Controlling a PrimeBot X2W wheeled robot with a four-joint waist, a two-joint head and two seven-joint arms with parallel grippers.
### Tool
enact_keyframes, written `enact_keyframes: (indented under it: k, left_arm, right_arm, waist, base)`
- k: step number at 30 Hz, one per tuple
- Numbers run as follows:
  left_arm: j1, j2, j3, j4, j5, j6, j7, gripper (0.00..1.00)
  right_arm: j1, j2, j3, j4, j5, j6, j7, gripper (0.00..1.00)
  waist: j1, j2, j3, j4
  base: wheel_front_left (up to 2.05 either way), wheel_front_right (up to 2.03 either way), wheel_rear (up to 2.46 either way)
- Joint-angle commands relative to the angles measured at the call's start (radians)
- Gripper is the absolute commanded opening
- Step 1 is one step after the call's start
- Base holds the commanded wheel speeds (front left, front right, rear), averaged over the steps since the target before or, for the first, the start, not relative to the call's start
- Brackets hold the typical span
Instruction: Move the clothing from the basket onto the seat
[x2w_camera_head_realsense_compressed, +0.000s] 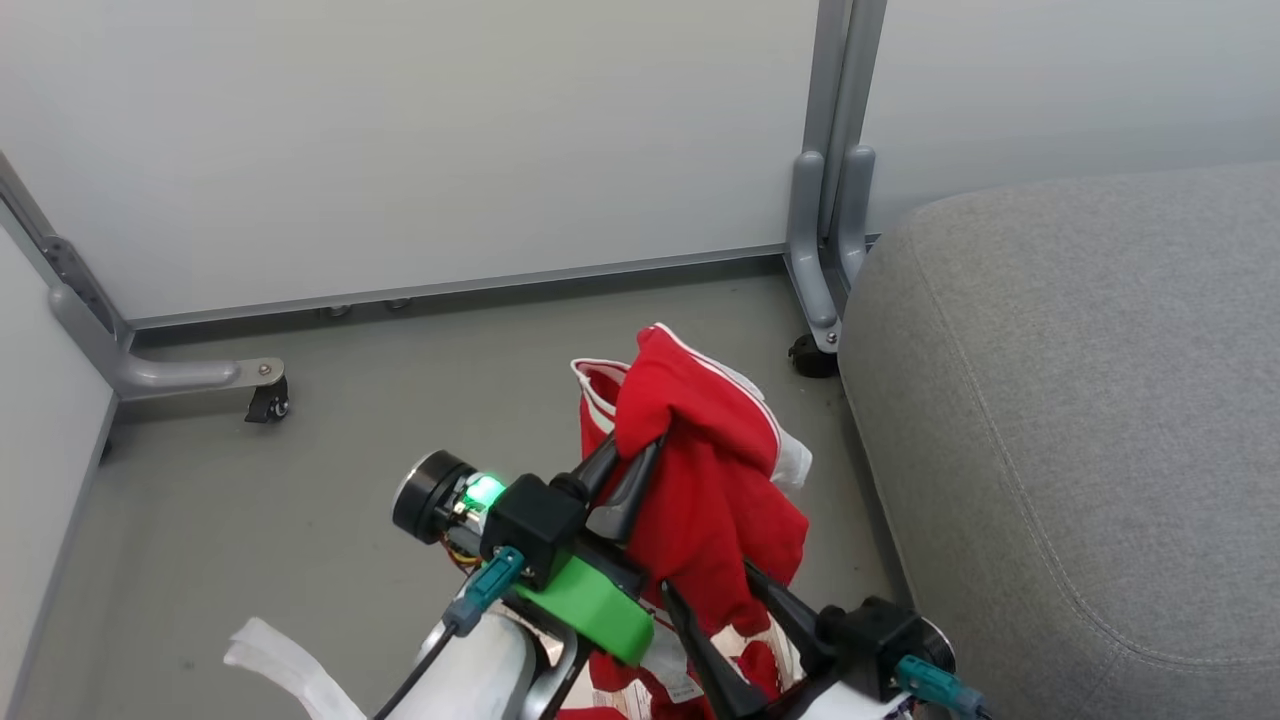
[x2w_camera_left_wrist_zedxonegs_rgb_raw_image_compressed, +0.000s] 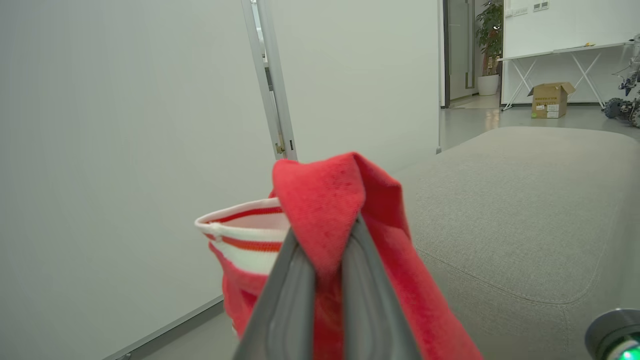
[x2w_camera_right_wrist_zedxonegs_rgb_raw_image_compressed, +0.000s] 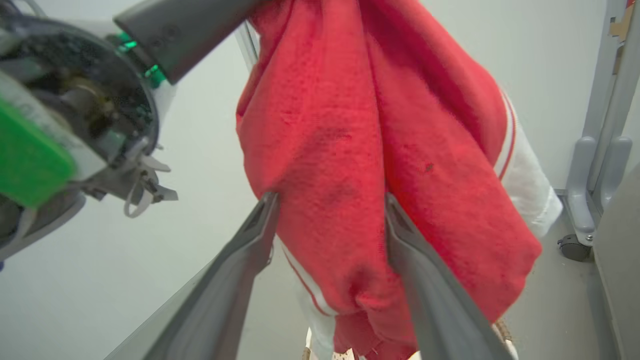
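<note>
The red clothing (x2w_camera_head_realsense_compressed: 720, 480) with white stripes and trim hangs in the air above the floor, just left of the big grey seat (x2w_camera_head_realsense_compressed: 1080, 400). My left gripper (x2w_camera_head_realsense_compressed: 635, 447) is shut on a fold at the garment's top; the left wrist view shows the fingers pinching the clothing (x2w_camera_left_wrist_zedxonegs_rgb_raw_image_compressed: 325, 190) with the seat (x2w_camera_left_wrist_zedxonegs_rgb_raw_image_compressed: 525, 200) to its right. My right gripper (x2w_camera_head_realsense_compressed: 708, 580) is open lower down, and in the right wrist view the right gripper (x2w_camera_right_wrist_zedxonegs_rgb_raw_image_compressed: 330, 197) has its fingers spread either side of the hanging clothing (x2w_camera_right_wrist_zedxonegs_rgb_raw_image_compressed: 340, 125). The basket is partly in view below the clothing.
White partition panels on grey metal feet with casters (x2w_camera_head_realsense_compressed: 268, 402) (x2w_camera_head_realsense_compressed: 812, 357) close off the back and left. Grey floor (x2w_camera_head_realsense_compressed: 300, 520) lies below the garment. A white strip (x2w_camera_head_realsense_compressed: 285, 665) lies at the lower left. Far off stand a cardboard box (x2w_camera_left_wrist_zedxonegs_rgb_raw_image_compressed: 550, 99) and a folding table.
</note>
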Motion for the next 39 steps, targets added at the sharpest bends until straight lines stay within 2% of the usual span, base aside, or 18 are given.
enact_keyframes:
  k: [1,7,8,9,18,23,24,25,39]
  left_arm:
    - [-0.019,-0.004,-0.006,-0.012,-0.012,-0.006,0.008,0.00]
    - [-0.017,0.000,-0.029,-0.062,-0.028,-0.008,0.045,0.00]
    - [-0.017,0.004,-0.031,-0.073,-0.026,-0.005,0.052,0.00]
    - [-0.016,0.005,-0.032,-0.077,-0.027,-0.004,0.054,0.00]
    - [-0.009,0.027,-0.019,-0.064,-0.039,0.008,0.061,0.00]
    - [-0.015,0.036,-0.018,-0.056,-0.035,0.014,0.051,0.00]
    - [-0.015,0.037,-0.019,-0.053,-0.033,0.016,0.049,0.62]
    - [-0.015,0.038,-0.019,-0.050,-0.033,0.018,0.050,1.00]
    - [-0.027,0.053,-0.024,-0.031,-0.045,0.032,0.063,1.00]
  right_arm:
    - [-0.025,-0.003,0.003,0.015,-0.006,0.000,-0.003,1.00]
    - [-0.045,-0.003,0.003,0.063,-0.019,0.000,-0.003,1.00]
    - [-0.050,-0.003,0.010,0.076,-0.027,0.000,-0.003,0.40]
    - [-0.051,-0.002,0.021,0.086,-0.029,0.000,-0.003,0.00]
    - [-0.048,-0.003,0.048,0.105,-0.004,0.000,-0.003,0.00]
    - [-0.033,-0.003,0.025,0.098,0.023,0.000,-0.003,0.00]
    - [-0.033,-0.002,0.025,0.098,0.025,0.000,-0.003,0.00]
    - [-0.034,-0.002,0.025,0.098,0.024,0.000,-0.003,0.00]
    - [-0.039,-0.003,-0.004,0.087,0.009,0.000,-0.003,0.00]
  waist:
    - [0.0001,0.0000,0.001,-0.001]
    - [0.0001,0.0000,0.005,-0.006]
    - [0.0001,0.0000,0.006,-0.008]
    - [0.0001,0.0000,0.006,-0.009]
    - [0.0001,0.0000,0.011,-0.019]
    - [0.0001,0.0000,0.015,-0.021]
    - [0.0001,0.0000,0.015,-0.022]
    - [0.0001,0.0000,0.015,-0.022]
    - [0.0001,0.0000,0.026,-0.038]
  base:
    - [0.00,0.00,0.00]
    - [0.00,0.00,0.00]
    - [0.00,0.00,0.00]
    - [0.00,0.00,0.00]
    - [0.00,0.00,0.00]
    - [0.00,0.00,0.00]
    - [0.00,0.00,0.00]
    - [0.00,0.00,0.00]
    - [0.00,0.00,0.00]
